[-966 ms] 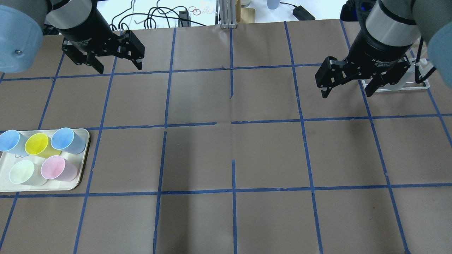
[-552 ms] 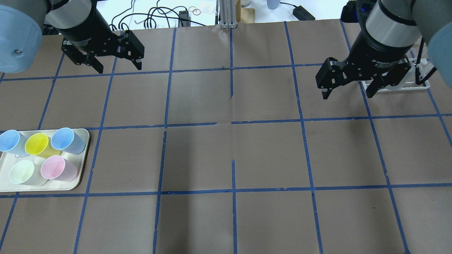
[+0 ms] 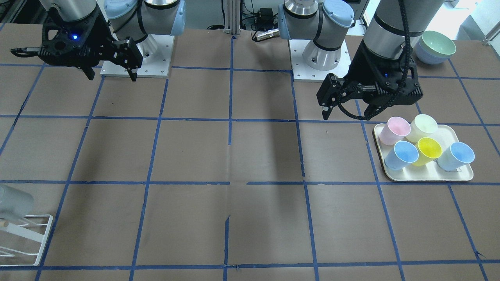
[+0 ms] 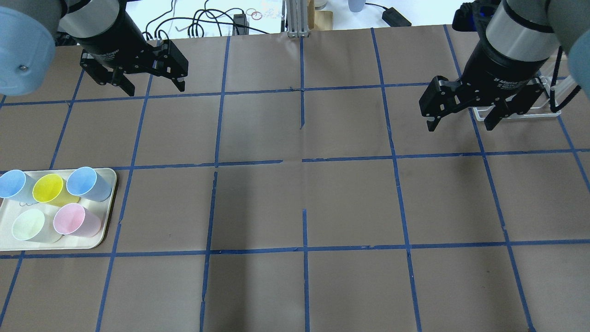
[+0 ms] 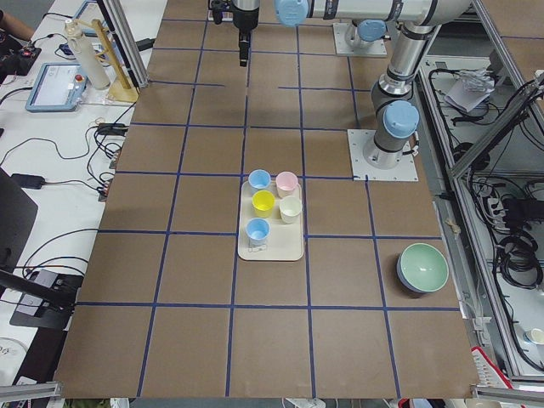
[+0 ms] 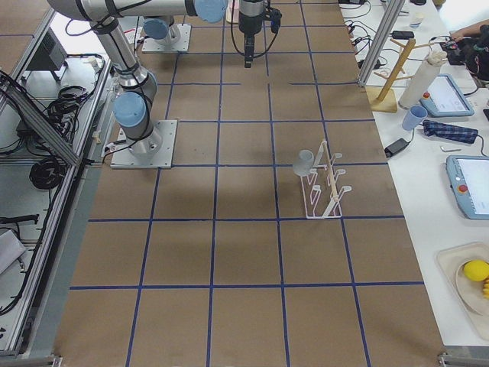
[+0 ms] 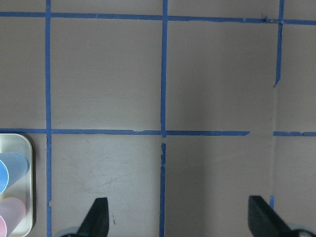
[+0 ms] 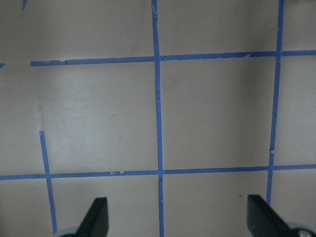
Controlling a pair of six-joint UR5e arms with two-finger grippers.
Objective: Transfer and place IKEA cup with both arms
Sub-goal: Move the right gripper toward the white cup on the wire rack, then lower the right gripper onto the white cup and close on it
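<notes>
Brown paper covers the table (image 4: 350, 203), ruled into squares w/ blue tape (image 4: 302, 60). Only legible writing: white print "2F Adaptive" on the black body of the R gripper (image 4: 460, 126). The L gripper (image 4: 154, 87) has similar white print, too small to read.

Containers: cream tray (image 4: 105, 226) near the table's L end holds five upright cups, mouths up, interiors showing only their own colour. Far row: two blue cups (image 4: 11, 183) w/ a yellow cup (image 4: 47, 188) between them. Row nearer the robot: pale green cup (image 4: 28, 224) and pink cup (image 4: 70, 219). Two stacked bowls (image 3: 439, 45), green inside lilac, sit by the robot's edge, apart from the tray; top one shows only green inside.

IKEA cup (image 6: 304, 162): pale grey, carried on the white wire rack (image 6: 325, 187) at the table's R end, lying roughly sideways, clear of the table surface, apart from both grippers. Front view shows it at the lower left corner, partly cut by the edge.

L gripper: fingers spread wide, nothing between them, pointing down over bare table beside the tray. Its wrist cam catches the tray's corner w/ a blue and a pink cup at the left edge.

R gripper: also spread wide, nothing held, hanging over bare table. In the overhead view it overlaps the rack, so the cup is hidden there.
</notes>
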